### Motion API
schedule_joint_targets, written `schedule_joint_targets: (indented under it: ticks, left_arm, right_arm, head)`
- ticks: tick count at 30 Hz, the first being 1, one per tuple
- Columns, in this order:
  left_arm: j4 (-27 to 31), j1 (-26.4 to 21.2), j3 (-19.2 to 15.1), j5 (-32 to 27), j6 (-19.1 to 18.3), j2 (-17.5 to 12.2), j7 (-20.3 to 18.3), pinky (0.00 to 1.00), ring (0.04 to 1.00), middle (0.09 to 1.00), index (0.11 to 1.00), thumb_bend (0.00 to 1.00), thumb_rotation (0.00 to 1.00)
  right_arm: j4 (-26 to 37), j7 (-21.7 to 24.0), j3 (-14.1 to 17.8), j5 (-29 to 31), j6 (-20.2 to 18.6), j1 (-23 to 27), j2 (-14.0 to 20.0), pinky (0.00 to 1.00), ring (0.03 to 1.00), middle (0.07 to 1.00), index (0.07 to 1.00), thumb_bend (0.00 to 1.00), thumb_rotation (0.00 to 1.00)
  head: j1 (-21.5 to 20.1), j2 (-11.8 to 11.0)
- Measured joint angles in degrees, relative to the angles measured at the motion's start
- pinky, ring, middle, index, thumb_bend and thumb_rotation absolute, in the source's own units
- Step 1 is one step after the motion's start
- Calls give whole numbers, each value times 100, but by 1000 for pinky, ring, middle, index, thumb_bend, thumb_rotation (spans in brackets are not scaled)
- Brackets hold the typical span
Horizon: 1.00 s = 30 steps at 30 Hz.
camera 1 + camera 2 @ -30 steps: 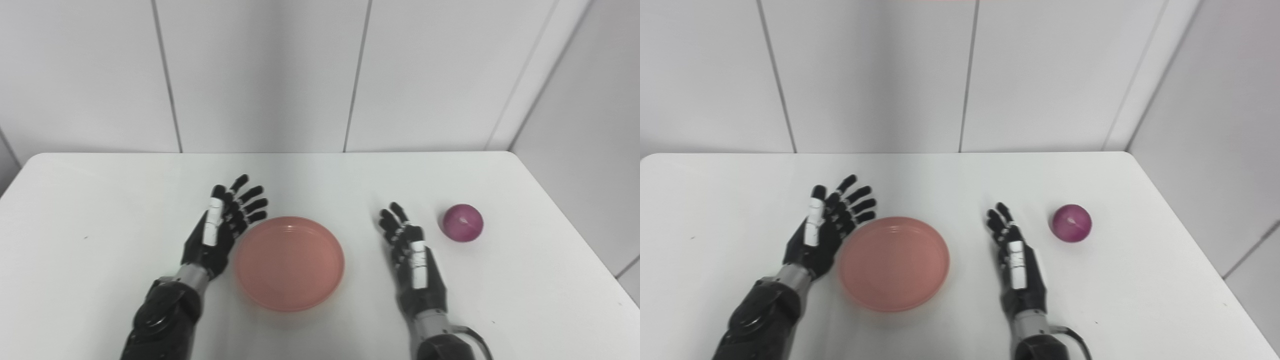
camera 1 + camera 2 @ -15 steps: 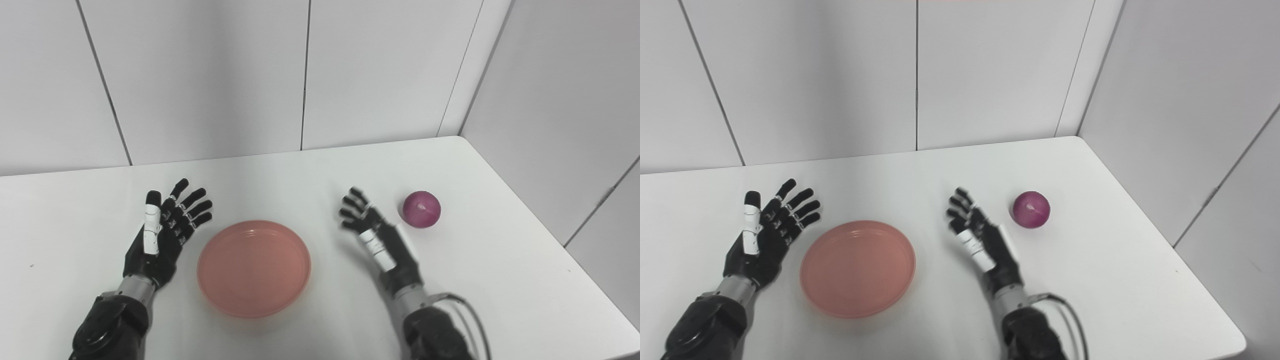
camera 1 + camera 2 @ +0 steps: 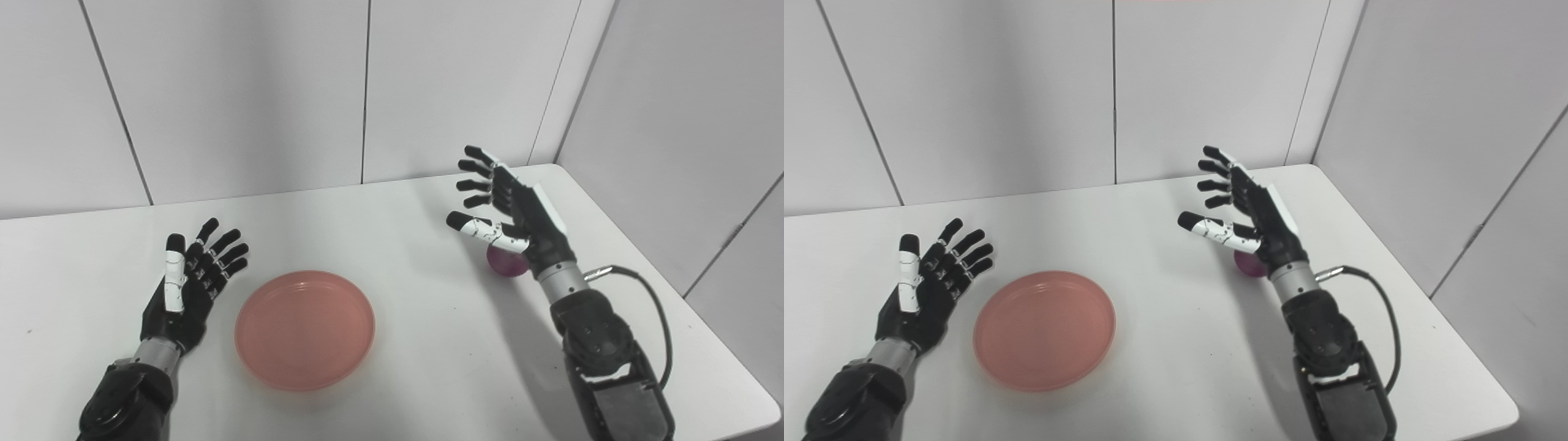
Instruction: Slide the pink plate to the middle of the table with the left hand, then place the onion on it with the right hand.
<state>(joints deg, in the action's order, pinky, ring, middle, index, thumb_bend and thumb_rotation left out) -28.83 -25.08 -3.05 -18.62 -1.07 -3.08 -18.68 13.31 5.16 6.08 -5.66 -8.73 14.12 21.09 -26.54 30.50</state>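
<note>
The right hand (image 3: 514,208), fingers spread and empty, has risen from the table to hover over the onion (image 3: 508,264) at right of frame, suggesting a grasp comes next. The left hand (image 3: 187,288) lies open beside the pink plate (image 3: 305,329), lower centre.

A white table (image 3: 392,214) with rounded corners is seen from above, its right edge (the nearer corner included) falling inside both views. Small dark specks are scattered over its surface. Behind it a pale panelled wall (image 3: 245,92) is set, divided by thin dark vertical seams. A second wall (image 3: 686,122) is met at the right, forming a corner just behind the table's far right end, and it is likewise crossed by a dark seam.
</note>
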Motion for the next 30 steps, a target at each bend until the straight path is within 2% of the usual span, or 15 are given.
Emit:
schedule_joint_targets:
  ticks: [3, 6, 10, 13, 16, 18, 23, 30]
  left_arm:
    - [-23, -8, -10, -4, 12, -1, -17, 870, 857, 887, 960, 846, 942]
    - [-46, -25, -24, -4, 19, 1, -18, 856, 846, 876, 952, 838, 948]
    - [-57, -27, -23, -4, 49, 1, -18, 855, 846, 881, 959, 842, 949]
    - [-60, -27, -56, -6, 54, 1, -20, 850, 843, 878, 955, 856, 933]
    - [-58, -25, -75, -7, 54, 4, -20, 839, 838, 869, 950, 849, 933]
    - [-59, -26, -74, -6, 54, 5, -20, 838, 839, 871, 954, 837, 945]
    - [-58, -28, -70, -6, 54, 8, -21, 854, 840, 876, 961, 847, 940]
    - [-60, -27, -73, -6, 54, 6, -28, 843, 841, 870, 959, 849, 944]
  right_arm:
    - [33, 199, -99, -173, -198, 196, 224, 618, 766, 864, 886, 1000, 291]
    - [54, 452, -340, -506, -232, 455, 540, 615, 779, 878, 895, 1000, 245]
    - [55, 821, -820, -1406, -234, 849, 1149, 678, 794, 886, 889, 1000, 173]
    - [51, 1336, -1245, -2221, -288, 1231, 1695, 694, 842, 898, 873, 1000, 118]
    - [-11, 1847, -1481, -2655, -382, 1600, 2008, 661, 847, 904, 867, 1000, 136]
    - [-115, 2112, -1589, -2780, -395, 1794, 2100, 644, 828, 893, 861, 1000, 163]
    - [-331, 2770, -1878, -2999, -394, 2131, 2211, 623, 802, 871, 835, 1000, 151]
    - [-675, 3524, -2143, -3374, -404, 2454, 2351, 670, 821, 857, 834, 1000, 178]
  head:
    - [-18, -26]
    - [-9, -44]
    - [9, -35]
    - [9, -35]
    - [18, -35]
    - [26, -26]
    - [35, -26]
    - [44, -18]
